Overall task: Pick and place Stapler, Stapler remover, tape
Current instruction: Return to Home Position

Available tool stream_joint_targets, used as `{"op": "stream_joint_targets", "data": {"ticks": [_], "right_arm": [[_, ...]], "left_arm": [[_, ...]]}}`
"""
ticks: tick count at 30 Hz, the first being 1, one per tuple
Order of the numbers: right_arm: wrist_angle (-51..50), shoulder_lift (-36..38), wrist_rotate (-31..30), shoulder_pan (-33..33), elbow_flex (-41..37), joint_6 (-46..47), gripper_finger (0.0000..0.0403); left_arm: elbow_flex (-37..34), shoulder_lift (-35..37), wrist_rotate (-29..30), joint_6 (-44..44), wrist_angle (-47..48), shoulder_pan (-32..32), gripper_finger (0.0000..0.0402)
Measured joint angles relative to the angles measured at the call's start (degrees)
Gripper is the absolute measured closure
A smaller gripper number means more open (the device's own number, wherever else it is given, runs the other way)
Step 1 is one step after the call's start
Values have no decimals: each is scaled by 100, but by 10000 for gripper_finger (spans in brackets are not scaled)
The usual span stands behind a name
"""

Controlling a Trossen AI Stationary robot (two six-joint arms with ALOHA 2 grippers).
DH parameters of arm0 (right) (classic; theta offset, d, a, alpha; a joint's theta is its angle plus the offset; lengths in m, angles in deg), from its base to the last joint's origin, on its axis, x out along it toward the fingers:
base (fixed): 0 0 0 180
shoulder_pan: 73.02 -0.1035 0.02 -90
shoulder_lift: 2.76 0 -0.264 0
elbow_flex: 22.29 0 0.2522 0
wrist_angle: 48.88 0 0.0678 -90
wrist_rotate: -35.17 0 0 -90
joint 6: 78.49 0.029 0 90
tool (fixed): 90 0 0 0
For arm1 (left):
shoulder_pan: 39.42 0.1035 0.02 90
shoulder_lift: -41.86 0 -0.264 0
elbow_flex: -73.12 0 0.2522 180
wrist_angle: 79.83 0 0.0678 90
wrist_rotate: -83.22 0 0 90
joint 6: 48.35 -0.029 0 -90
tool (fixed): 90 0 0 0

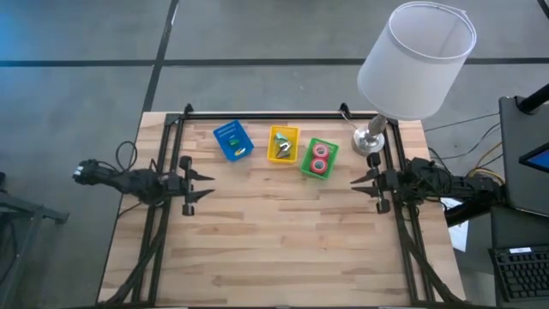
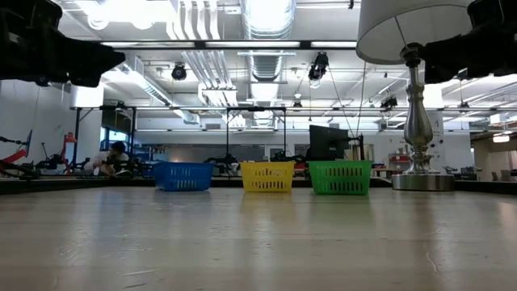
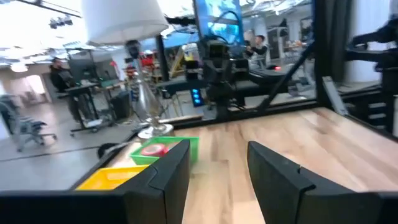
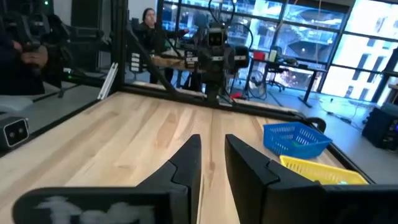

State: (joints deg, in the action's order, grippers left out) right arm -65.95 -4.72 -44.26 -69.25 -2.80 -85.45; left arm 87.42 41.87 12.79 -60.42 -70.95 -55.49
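High view has left gripper [image 1: 202, 186] and right gripper [image 1: 364, 182] both spread and empty, tape [image 1: 320, 152] resting in the green bin [image 1: 324, 142] between them; a careless swing of the right one could clip the lamp base [image 1: 369, 142] beside it.

Three bins stand in a row near the table's [image 1: 283, 249] back edge: left bin [image 1: 220, 136], middle bin [image 1: 284, 130], right bin [image 1: 306, 160]. Two tape rolls [image 1: 320, 152] lie in the right bin. A lamp [image 1: 370, 141] stands at the back right corner.
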Motion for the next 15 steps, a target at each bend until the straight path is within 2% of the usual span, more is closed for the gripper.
{"op": "stream_joint_targets", "data": {"ticks": [8,15], "right_arm": [[-98,187,-50,2,-109,185,328],[11,100,-933,4,-371,382,323]], "left_arm": [[-2,-2,-97,-24,148,948,239],[-7,-6,-1102,205,263,1919,239]]}}
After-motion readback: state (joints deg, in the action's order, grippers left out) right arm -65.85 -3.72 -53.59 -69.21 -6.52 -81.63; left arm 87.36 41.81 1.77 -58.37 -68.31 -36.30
